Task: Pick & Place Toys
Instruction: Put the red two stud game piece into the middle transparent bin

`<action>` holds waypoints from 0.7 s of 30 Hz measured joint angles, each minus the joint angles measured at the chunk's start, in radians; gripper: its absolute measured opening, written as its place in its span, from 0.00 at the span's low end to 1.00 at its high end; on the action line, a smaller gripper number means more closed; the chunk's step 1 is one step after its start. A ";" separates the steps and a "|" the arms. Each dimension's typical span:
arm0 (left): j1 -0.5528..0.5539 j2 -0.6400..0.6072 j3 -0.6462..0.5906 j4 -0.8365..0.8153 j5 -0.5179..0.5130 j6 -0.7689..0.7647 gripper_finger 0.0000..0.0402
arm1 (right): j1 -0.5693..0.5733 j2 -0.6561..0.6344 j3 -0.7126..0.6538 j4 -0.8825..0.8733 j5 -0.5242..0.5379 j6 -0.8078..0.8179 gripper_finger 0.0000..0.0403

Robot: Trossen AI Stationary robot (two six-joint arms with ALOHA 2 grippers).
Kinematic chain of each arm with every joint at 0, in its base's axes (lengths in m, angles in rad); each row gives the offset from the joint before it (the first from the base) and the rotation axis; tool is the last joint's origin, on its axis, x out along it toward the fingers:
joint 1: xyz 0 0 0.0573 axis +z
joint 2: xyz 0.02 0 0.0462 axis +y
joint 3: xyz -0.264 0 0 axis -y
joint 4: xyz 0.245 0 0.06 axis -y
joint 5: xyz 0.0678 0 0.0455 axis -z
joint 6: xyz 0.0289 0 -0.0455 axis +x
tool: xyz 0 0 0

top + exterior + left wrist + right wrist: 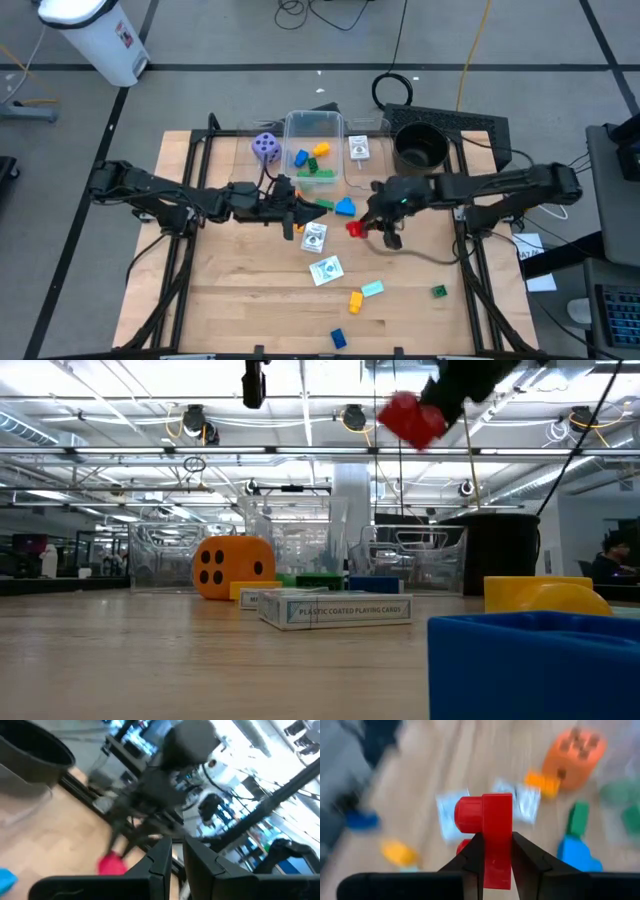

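Observation:
My right gripper (362,226) hangs over the table's middle, shut on a red block (490,827), which also shows high above the table in the low view (412,418). My left gripper (177,855) hovers shut and level just to the left of it, holding nothing. Below them lie white card packs (314,237) (327,270), a blue block (345,207) and a green block (312,205). An orange die (233,567) stands on the wood. A purple die (266,147) sits by the clear tub (340,125), which holds a few blocks. My right gripper pinches the red block by two opposite flat faces (495,857), one finger on each. The fingers (527,860) come slanting down from the table's right side. The block is lifted clear of the table, and its round stud (466,814) sticks out sideways above the fingers.
A black round pot (420,148) stands at the far right, with another card pack (359,149) beside the tub. Near the front edge lie a yellow block (355,300), a teal one (372,289), a small green one (439,291) and a blue one (338,339).

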 joint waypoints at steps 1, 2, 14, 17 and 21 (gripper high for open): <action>0.000 0.000 0.000 0.015 -0.015 0.010 0.13 | -0.005 -0.023 0.000 0.033 -0.014 0.048 0.14; 0.000 0.000 0.000 0.031 -0.028 0.024 0.13 | -0.011 -0.043 0.000 0.070 -0.025 0.091 0.14; 0.002 0.001 0.066 0.106 -0.106 0.241 0.13 | -0.055 -0.056 0.000 0.521 -0.167 0.415 0.14; 0.002 0.001 0.093 0.106 -0.106 0.286 0.13 | -0.080 -0.035 0.000 0.625 -0.169 0.474 0.14; 0.014 0.001 0.130 0.105 -0.104 0.290 0.18 | -0.112 -0.005 0.002 0.765 -0.197 0.549 0.14</action>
